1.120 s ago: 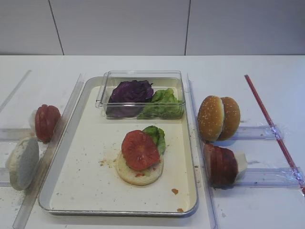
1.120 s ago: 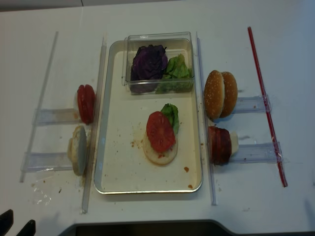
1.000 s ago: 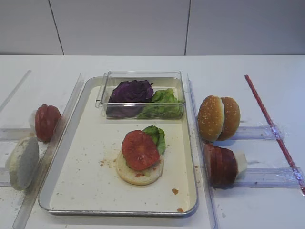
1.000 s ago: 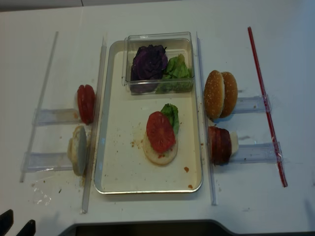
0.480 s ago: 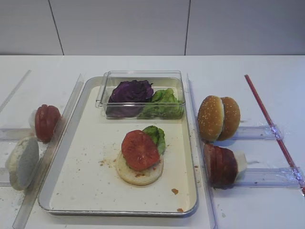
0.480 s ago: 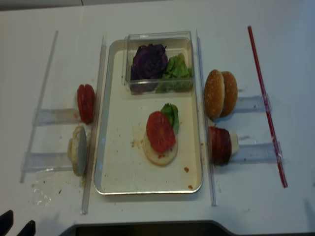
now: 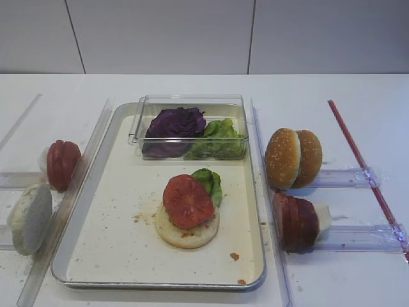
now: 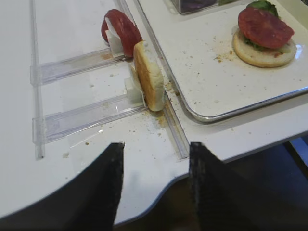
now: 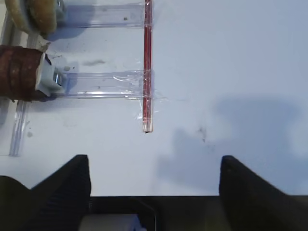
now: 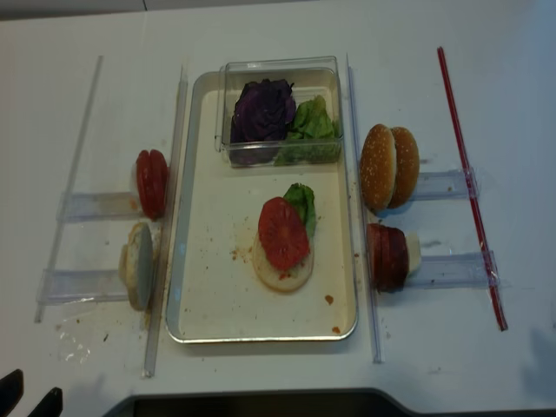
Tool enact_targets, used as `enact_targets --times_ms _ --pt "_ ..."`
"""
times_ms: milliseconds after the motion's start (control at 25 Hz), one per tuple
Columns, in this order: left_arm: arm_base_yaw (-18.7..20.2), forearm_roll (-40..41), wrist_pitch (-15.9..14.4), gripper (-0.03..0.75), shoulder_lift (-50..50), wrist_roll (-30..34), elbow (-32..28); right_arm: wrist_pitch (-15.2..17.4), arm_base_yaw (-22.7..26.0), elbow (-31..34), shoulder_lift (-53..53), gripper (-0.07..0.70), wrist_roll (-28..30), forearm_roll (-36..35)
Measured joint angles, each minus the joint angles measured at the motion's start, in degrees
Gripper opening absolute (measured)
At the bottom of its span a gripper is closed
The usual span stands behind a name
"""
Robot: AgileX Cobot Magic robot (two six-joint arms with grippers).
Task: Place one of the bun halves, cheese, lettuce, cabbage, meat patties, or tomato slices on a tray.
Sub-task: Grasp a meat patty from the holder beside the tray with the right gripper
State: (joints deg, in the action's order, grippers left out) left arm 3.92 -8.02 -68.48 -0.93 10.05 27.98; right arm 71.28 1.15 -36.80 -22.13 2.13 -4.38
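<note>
Left tool parked, right tool moving at the near worktop edge, burger part-built on the tray

Nearest, the left tool (image 8: pixel 153 185) and right tool (image 9: pixel 155 185) hang spread and empty over the white worktop (image 7: pixel 332 89), apparently preparing to pick. On the tray (image 7: pixel 96 256) a flat bun half (image 7: pixel 187 231) carries lettuce (image 7: pixel 209 182) and a tomato slice (image 7: pixel 187 201). Beside it, clear racks stand spares on edge for easy pinching: a pale bun half (image 8: pixel 148 76) and tomato slices (image 8: pixel 122 31) left, meat patties (image 7: pixel 295 221) and sesame bun halves (image 7: pixel 293 158) right, likely the next pick. Farthest, a clear box (image 7: pixel 192 105) holds cabbage (image 7: pixel 174 123).
</note>
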Motion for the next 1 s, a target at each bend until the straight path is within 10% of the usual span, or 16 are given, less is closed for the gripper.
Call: enact_targets --times_ms 1000 --pt "0.0 0.0 0.0 0.305 0.0 0.0 0.0 0.7 0.0 -17.9 -34.6 0.571 -4.7 -6.2"
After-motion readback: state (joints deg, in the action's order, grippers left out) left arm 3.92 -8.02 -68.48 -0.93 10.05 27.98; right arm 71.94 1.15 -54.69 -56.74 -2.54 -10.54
